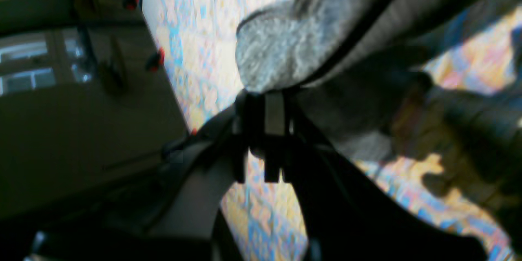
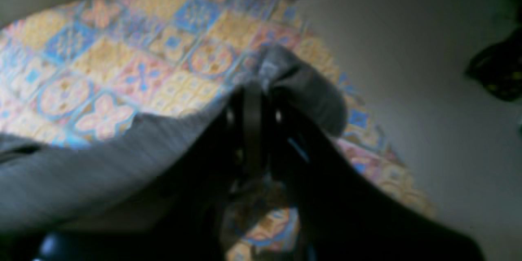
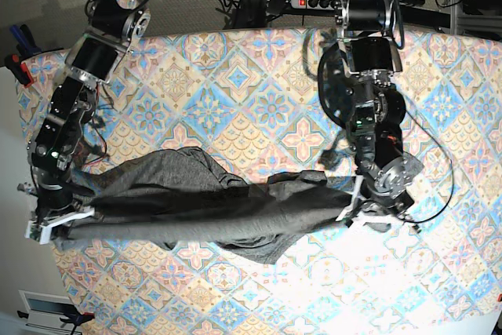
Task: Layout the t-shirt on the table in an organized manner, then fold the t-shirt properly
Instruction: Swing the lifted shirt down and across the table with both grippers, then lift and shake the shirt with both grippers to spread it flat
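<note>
The dark heather-grey t-shirt (image 3: 212, 209) is stretched in a long rumpled band across the front half of the table (image 3: 259, 92), which has a pastel diamond-patterned cloth. My left gripper (image 3: 351, 213) is shut on the shirt's right end; in the left wrist view its jaws (image 1: 274, 91) pinch a bunched fold of t-shirt (image 1: 285, 45). My right gripper (image 3: 67, 223) is shut on the left end near the table's edge. In the right wrist view the right gripper (image 2: 253, 89) clamps a lifted corner of t-shirt (image 2: 310, 85), and the cloth sags away to the left.
Red-handled clamps (image 3: 20, 68) grip the table's left edge, and a clamp (image 1: 155, 59) also shows in the left wrist view. A power strip (image 3: 314, 1) and cables lie behind the table. The floor (image 2: 408, 69) drops away just beyond the right gripper.
</note>
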Motion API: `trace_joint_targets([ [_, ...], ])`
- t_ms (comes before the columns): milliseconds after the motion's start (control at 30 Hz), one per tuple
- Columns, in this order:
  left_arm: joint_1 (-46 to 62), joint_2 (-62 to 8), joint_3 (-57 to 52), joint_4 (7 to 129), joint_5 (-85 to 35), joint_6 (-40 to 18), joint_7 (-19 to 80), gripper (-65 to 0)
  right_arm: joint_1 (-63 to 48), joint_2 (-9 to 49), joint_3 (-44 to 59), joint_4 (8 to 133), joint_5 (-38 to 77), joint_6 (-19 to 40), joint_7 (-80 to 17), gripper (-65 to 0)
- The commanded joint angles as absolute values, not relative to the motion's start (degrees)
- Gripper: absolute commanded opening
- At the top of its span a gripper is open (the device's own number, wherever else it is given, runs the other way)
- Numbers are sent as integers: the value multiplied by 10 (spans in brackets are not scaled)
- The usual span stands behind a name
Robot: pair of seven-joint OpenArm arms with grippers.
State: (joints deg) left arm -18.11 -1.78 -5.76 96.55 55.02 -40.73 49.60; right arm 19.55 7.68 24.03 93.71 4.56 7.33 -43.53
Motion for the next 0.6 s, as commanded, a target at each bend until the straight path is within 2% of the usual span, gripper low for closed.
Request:
trace_joint_targets([
  [0,-198,-21,-58,978,553,-400,495,-623,213,85,239,948,51,75,-413,-650],
  [200,-254,-19,-78,971,543,-400,495,-622,218,88,237,925,51,75,-413,-650],
  [400,-386,-5,-135,856,522,-400,495,-622,353,90,237,824,50,76,-407,-650],
  [567,-507,-5,-162,767,516,-400,492,-622,446,131,237,734,50,77,-406,-650],
])
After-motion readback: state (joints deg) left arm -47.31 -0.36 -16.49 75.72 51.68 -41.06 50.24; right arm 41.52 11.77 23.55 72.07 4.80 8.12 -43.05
